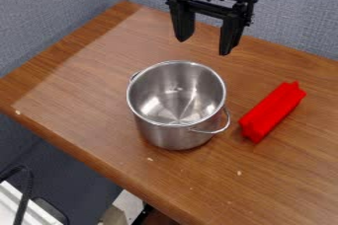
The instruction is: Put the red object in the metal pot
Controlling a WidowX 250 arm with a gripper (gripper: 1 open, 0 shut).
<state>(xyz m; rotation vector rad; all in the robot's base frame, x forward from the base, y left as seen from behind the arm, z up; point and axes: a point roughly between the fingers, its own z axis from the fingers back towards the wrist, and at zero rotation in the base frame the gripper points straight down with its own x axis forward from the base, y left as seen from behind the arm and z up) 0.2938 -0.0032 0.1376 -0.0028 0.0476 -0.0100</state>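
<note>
Poised above a wooden tabletop point(93, 68), black gripper point(208, 32) spread wide. Lying beside a shiny stainless steel pot point(177, 105) near its looped handle point(212, 128), red rectangular block point(272, 112).

You have a brown wooden surface point(99, 66) filling most of the view. Beyond the surface's far edge you can see a grey-blue speckled panel point(73, 7). Past its near left edge, you'll find a black cable point(24, 175) curving beside a white item point(11, 201), partly cut off.
</note>
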